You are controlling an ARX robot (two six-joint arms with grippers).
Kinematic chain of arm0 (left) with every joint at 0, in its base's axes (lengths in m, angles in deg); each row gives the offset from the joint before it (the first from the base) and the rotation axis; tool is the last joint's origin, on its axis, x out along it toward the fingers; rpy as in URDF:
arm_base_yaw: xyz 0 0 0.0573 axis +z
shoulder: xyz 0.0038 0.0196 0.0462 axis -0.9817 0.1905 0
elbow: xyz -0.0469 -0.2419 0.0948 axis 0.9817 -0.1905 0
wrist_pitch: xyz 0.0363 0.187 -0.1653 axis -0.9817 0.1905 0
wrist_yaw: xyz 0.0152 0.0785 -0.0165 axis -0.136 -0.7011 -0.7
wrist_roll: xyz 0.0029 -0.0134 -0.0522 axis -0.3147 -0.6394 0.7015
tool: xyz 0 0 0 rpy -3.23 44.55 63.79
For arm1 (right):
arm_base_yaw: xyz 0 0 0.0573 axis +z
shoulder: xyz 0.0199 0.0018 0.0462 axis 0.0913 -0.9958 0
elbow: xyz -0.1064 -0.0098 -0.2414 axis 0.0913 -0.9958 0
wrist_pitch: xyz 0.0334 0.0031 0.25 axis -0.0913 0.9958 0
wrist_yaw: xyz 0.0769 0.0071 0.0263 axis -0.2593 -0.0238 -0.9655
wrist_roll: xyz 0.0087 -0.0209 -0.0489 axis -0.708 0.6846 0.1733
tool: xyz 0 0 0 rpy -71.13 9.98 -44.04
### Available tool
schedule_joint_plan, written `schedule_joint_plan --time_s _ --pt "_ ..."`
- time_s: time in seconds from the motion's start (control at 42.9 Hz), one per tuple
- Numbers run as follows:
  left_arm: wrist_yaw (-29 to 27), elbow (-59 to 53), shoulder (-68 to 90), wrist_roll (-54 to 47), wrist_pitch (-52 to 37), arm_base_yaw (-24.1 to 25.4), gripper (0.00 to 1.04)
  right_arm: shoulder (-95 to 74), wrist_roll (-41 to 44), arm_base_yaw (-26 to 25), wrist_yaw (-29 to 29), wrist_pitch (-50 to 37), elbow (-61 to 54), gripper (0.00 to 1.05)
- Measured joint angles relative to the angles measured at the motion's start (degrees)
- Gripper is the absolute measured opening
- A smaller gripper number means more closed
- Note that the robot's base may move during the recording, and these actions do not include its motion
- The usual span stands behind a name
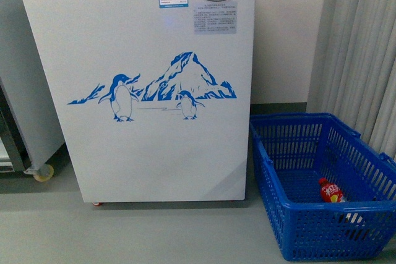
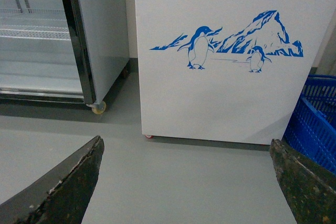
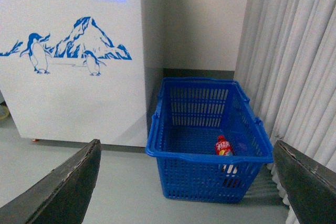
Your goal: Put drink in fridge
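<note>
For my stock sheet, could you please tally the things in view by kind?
fridge: 1
drink bottle: 1
blue shopping basket: 1
grey cabinet on casters: 1
Total: 4

Dark fingers (image 2: 68,187), scuffed and speckled along edges.
</note>
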Motion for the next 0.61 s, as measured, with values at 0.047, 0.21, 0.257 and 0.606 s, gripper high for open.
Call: schedule_joint_plan --time_s 0.047,0.21,0.257,0.606 --pt "0.0 0.0 0.0 0.0 0.0 0.0 0.97 0.0 0.0 0.0 0.0 0.0 0.0 0.98" --pt "-0.02 0.0 0.0 0.0 0.0 0.0 0.97 0.0 0.0 0.0 0.0 0.0 0.0 0.98" --pt "-0.02 0.0 0.0 0.0 0.0 0.0 0.97 0.0 0.0 0.0 0.0 0.0 0.0 0.98" --pt "-0.02 0.0 0.0 0.0 0.0 0.0 0.97 0.0 0.0 0.0 -0.02 0.0 0.0 0.98"
